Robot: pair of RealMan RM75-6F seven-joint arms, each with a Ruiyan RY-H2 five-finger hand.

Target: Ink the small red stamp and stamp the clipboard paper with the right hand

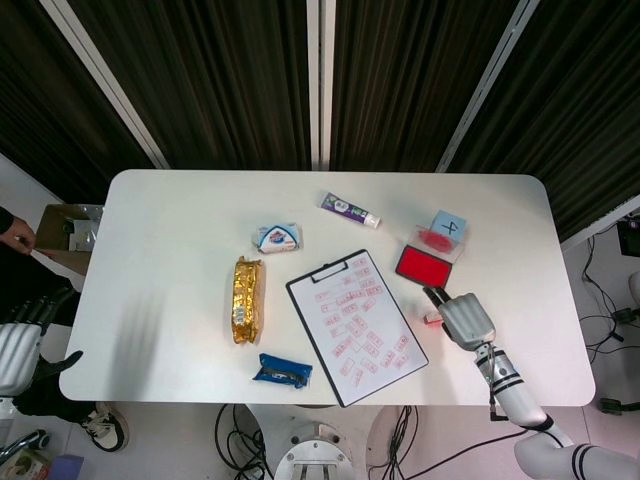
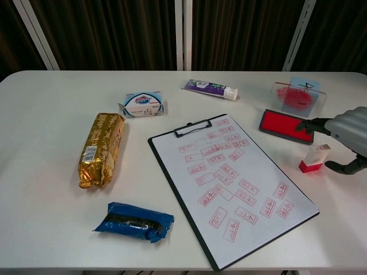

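Observation:
The small red stamp (image 2: 313,158) with its white top stands upright on the table right of the clipboard (image 2: 172,166), free of any grip; in the head view the stamp (image 1: 433,319) shows just left of my right hand (image 1: 465,320). My right hand (image 2: 351,137) hovers beside it with fingers (image 2: 310,124) spread above and thumb below, holding nothing. The open red ink pad (image 2: 285,124) lies just behind the stamp, its smeared clear lid (image 2: 298,98) propped up further back. The clipboard paper (image 2: 232,183) carries several red stamp marks. My left hand (image 1: 20,345) hangs off the table's left side, fingers apart.
A toothpaste tube (image 2: 209,88) lies behind the clipboard, a blue-white soap packet (image 2: 142,105) and a gold packet (image 2: 102,149) to its left, a blue packet (image 2: 137,221) at the front. A blue number card (image 1: 449,225) stands behind the pad. A cardboard box (image 1: 65,230) sits beyond the left edge.

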